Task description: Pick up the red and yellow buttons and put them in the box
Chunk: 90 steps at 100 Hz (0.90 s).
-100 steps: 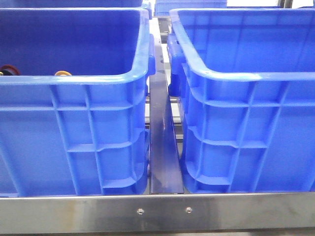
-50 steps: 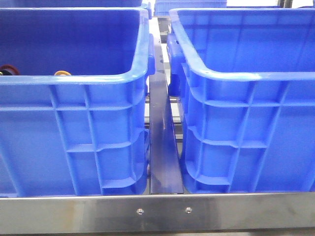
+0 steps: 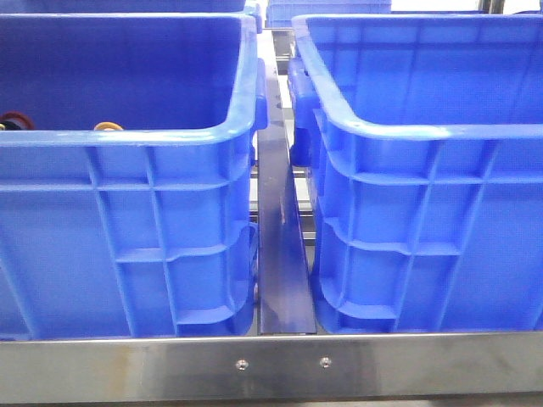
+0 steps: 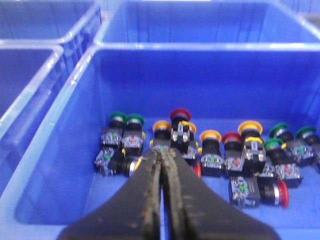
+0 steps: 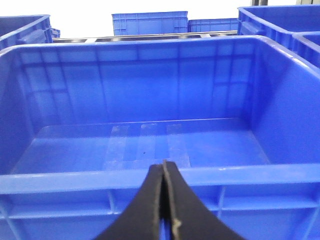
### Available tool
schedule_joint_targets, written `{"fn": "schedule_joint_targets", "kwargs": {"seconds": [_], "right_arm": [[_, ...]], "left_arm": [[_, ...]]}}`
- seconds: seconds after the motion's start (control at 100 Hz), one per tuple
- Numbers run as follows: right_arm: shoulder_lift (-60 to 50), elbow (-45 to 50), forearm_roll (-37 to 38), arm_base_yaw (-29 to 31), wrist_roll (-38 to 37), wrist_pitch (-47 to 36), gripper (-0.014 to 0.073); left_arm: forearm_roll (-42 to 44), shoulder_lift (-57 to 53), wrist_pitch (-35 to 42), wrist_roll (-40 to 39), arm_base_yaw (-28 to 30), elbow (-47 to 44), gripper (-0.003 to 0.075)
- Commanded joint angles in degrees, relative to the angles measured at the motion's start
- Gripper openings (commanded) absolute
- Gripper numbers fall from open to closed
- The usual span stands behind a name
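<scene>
Several push buttons lie in a heap on the floor of the left blue crate [image 4: 75,125]. Among them are a red button [image 4: 180,114] and a yellow button [image 4: 210,135]. My left gripper [image 4: 162,151] hangs shut and empty above the near side of that heap. In the front view only a red cap [image 3: 13,119] and a yellow cap [image 3: 108,127] peek over the left crate's rim [image 3: 170,136]. The box [image 5: 75,180], the right blue crate [image 3: 424,131], holds nothing. My right gripper [image 5: 163,164] is shut and empty just before its near rim.
Green-capped buttons [image 4: 126,119] and more red and yellow ones are mixed into the heap. A narrow metal strip [image 3: 284,254] runs between the two crates, and a steel rail [image 3: 280,365] crosses in front. More blue crates [image 5: 150,22] stand behind.
</scene>
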<state>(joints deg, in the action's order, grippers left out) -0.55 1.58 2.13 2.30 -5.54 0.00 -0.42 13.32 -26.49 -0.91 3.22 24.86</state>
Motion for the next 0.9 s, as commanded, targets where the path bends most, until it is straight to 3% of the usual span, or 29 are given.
{"fn": "schedule_joint_targets", "kwargs": {"seconds": [0.0, 0.16, 0.23, 0.33, 0.46, 0.51, 0.89], "right_arm": [[-1.2, 0.3, 0.5, -0.1, 0.2, -4.0, -0.0102], [-1.2, 0.3, 0.5, -0.1, 0.2, -4.0, -0.0102], [-1.2, 0.3, 0.5, -0.1, 0.2, -4.0, -0.0102], [-1.2, 0.3, 0.5, -0.1, 0.2, -4.0, -0.0102], [-1.2, 0.3, 0.5, -0.1, 0.2, -4.0, -0.0102], [-1.2, 0.3, 0.5, -0.1, 0.2, -4.0, -0.0102], [-1.2, 0.3, 0.5, -0.1, 0.2, -4.0, -0.0102]], "left_arm": [[-0.3, 5.9, 1.9, -0.3, 0.0, 4.9, -0.002], [-0.8, 17.1, 0.5, -0.3, 0.0, 10.3, -0.0014], [-1.3, 21.9, -0.1, -0.3, 0.0, 12.5, 0.0031], [-3.1, 28.7, -0.5, -0.3, 0.0, 15.8, 0.0191], [-4.2, 37.4, -1.6, -0.3, 0.0, 20.8, 0.0463], [-4.2, 40.5, -3.0, -0.3, 0.0, 23.1, 0.051], [-4.1, 62.4, -18.7, 1.4, -2.2, 43.0, 0.0525]]}}
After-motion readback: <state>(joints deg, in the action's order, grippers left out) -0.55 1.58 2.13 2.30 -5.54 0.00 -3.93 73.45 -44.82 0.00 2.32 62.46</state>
